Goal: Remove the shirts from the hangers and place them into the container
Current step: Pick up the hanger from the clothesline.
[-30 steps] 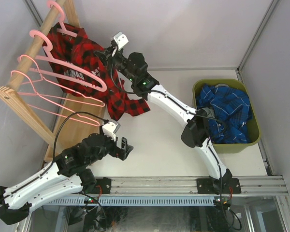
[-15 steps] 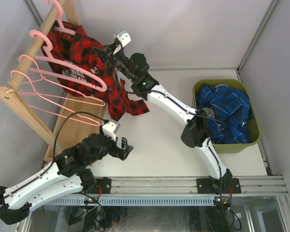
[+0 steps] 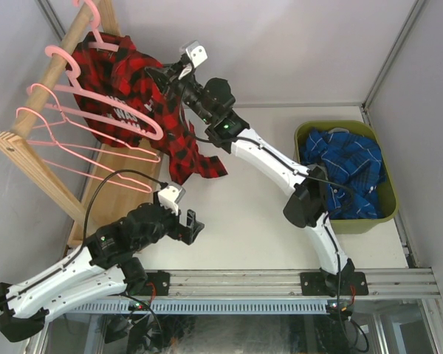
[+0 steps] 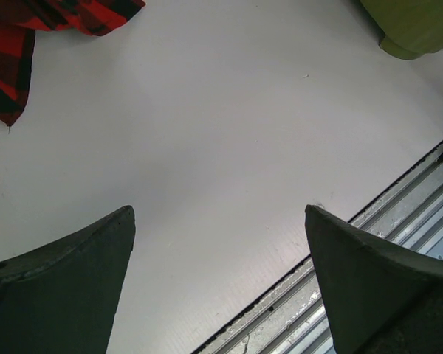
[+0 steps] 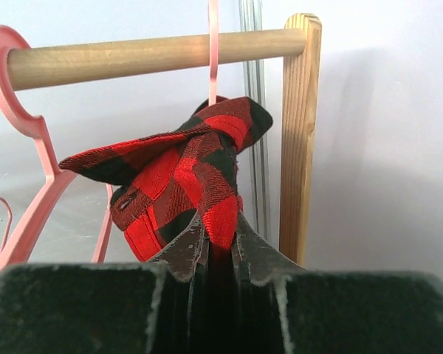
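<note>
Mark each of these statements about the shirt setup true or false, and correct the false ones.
1. The right claw is shut on the red-black plaid shirt. True.
2. The left claw grips a pink hanger. False: it is open and empty, above the bare table.
3. A blue plaid shirt lies in the container. True.
4. The red-black plaid shirt lies in the container. False: it is up by the wooden rail, across the table from the container.
5. Pink hangers hang on the wooden rail. True.
</note>
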Controlling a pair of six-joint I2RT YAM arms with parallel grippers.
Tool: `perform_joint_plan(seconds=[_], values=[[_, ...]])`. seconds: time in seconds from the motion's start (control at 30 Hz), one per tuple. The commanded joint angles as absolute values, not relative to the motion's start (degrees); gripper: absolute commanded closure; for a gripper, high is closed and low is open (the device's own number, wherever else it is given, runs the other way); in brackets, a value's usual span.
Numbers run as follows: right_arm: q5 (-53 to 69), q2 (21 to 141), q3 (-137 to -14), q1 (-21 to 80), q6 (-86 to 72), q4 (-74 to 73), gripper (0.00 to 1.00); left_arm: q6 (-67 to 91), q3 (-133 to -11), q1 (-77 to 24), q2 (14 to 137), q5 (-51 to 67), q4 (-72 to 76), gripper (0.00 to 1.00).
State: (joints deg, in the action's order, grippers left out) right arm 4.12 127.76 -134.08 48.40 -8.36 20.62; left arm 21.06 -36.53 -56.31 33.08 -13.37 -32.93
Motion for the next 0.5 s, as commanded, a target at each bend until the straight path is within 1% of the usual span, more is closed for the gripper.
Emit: perform_joint_plan(seconds=[0.0, 0.17, 0.37, 0.47], values=[[3.5, 119.9, -133.7, 48.0, -7.5, 28.5, 1.0, 22.0, -38.9, -56.4, 32.3, -13.6, -31.2, 0.0], [2.2, 115.6, -126.0, 47.5, -6.8, 31.5, 1.0, 22.1, -38.9, -56.4, 32.3, -13.5, -31.3, 0.0], [3.3, 112.7, -123.5, 46.2, -6.6, 31.3, 1.0, 22.5, -39.2, -56.4, 31.2, -13.4, -30.1, 0.0], [1.7, 109.5, -119.0, 45.4, -5.6, 32.5, 1.0, 22.7, -39.1, -56.4, 31.0, -13.8, -30.2, 0.0]])
